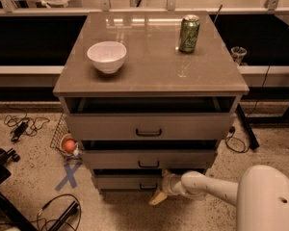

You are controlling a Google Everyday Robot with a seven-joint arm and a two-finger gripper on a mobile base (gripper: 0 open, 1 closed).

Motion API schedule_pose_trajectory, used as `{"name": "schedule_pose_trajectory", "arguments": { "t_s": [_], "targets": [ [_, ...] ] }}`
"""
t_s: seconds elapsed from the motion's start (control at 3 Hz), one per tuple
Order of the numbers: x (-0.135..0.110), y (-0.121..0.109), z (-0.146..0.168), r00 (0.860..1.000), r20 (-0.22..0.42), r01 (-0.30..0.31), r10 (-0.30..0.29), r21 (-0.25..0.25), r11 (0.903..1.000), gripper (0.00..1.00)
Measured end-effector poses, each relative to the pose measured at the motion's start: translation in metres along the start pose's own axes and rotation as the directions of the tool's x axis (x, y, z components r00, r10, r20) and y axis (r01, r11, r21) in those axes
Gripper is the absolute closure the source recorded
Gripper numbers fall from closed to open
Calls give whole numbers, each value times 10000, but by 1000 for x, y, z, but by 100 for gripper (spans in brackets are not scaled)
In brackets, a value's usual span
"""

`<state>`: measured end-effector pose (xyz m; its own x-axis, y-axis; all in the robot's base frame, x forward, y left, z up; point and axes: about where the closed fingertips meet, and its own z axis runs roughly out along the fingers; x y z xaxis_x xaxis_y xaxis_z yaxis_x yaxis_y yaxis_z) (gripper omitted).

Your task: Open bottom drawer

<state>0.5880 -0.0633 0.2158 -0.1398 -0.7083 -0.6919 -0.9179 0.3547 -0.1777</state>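
Observation:
The bottom drawer point(120, 182) is the lowest, shortest grey-taupe front of the cabinet, with a small black bar handle point(147, 186). It stands out a little from the cabinet, with a dark gap above it. My gripper point(160, 190) reaches in from the lower right on a white arm point(207, 186). It sits right at the drawer's front, just right of the handle and low near the floor. Its tip partly hides the drawer's right half.
The top drawer point(149, 126) and middle drawer point(149, 159) also stand partly open. A white bowl point(106, 56) and a green can point(189, 33) stand on the cabinet top. An orange ball point(69, 145), blue tape cross point(67, 174) and cables point(24, 126) lie on the floor at left.

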Motion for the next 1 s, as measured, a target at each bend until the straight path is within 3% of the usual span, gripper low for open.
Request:
{"name": "schedule_pose_trajectory", "arguments": {
  "t_s": [0.33,0.67,1.0],
  "targets": [
    [1,0,1,10000,-69,26,-26,-12,10000,0],
    [17,1,6,9952,-905,348,-360,-153,9993,0],
    [17,1,6,9952,-905,348,-360,-154,9993,0]
  ]
}}
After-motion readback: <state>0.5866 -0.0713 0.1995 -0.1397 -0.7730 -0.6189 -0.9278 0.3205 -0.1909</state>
